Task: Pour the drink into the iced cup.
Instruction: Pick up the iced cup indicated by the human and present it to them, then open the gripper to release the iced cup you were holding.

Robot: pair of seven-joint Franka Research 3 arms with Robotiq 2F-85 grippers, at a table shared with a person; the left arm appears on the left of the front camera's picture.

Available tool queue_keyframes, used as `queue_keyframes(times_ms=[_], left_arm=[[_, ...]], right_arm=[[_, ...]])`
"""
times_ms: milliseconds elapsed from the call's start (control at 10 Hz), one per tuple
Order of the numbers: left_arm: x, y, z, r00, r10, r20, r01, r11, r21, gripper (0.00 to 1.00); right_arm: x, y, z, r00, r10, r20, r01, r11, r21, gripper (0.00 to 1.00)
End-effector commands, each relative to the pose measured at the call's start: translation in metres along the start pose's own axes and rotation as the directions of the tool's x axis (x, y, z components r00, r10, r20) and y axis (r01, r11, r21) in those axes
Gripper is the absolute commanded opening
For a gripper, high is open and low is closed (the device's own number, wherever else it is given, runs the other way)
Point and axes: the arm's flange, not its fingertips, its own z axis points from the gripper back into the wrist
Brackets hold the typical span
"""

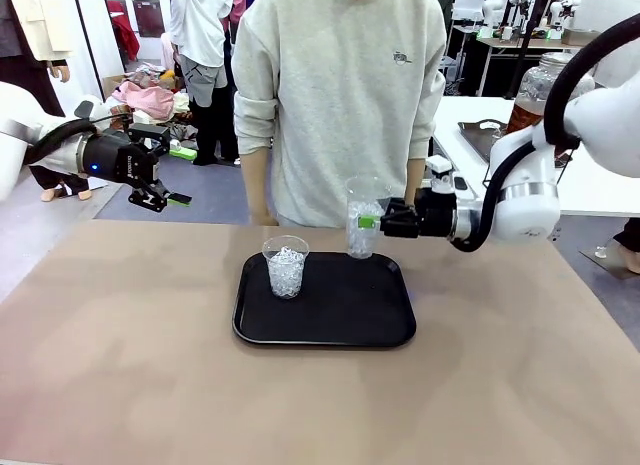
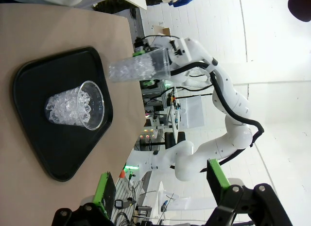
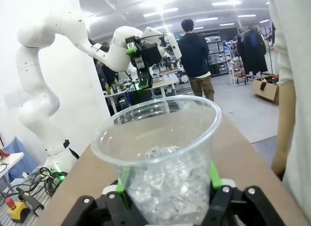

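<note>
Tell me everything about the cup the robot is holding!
The tall clear plastic cup is see-through, with a wide round rim, and is partly filled with crushed ice. It stands upright and looks lifted, just beyond the far edge of the black rectangular plastic tray. Only the right pincer touches it, its green pads squeezing the cup's sides.

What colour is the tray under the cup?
Black. The tray shows best in the front view.

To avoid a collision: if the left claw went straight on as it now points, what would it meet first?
Probably the raised iced cup held by the right claw, which lies almost straight ahead of the left claw. Depth is unclear, so it may pass beside it.
</note>
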Motion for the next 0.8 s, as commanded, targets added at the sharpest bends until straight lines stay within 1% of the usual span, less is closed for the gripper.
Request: queue_keyframes(times_ms=[0, 200, 300, 400, 500, 700], left_arm=[[-0.002, -0.003, -0.001, 1.0, -0.001, 0.007, 0.001, 1.0, -0.009, 1.0], [-0.002, -0.003, -0.001, 1.0, -0.001, 0.007, 0.001, 1.0, -0.009, 1.0], [-0.002, -0.003, -0.001, 1.0, -0.001, 0.007, 0.001, 1.0, -0.009, 1.0], [-0.002, -0.003, -0.001, 1.0, -0.001, 0.007, 0.001, 1.0, -0.009, 1.0], [-0.002, -0.003, -0.001, 1.0, -0.001, 0.007, 0.001, 1.0, -0.009, 1.0], [-0.002, -0.003, -0.001, 1.0, -0.001, 0.007, 0.001, 1.0, -0.009, 1.0]], right_arm=[[0.03, -0.007, 0.0, 0.999, -0.016, -0.035, 0.017, 1.0, 0.026, 0.73], [0.049, -0.013, -0.001, 0.998, -0.05, -0.044, 0.052, 0.998, 0.047, 0.73], [0.052, -0.012, -0.001, 0.997, -0.061, -0.051, 0.064, 0.997, 0.049, 0.73], [0.05, -0.01, 0.001, 0.996, -0.058, -0.069, 0.061, 0.997, 0.042, 0.73], [0.044, -0.009, -0.001, 0.999, -0.022, -0.044, 0.023, 0.999, 0.034, 0.73], [0.044, -0.009, -0.001, 0.999, -0.022, -0.044, 0.023, 0.999, 0.034, 0.73]])
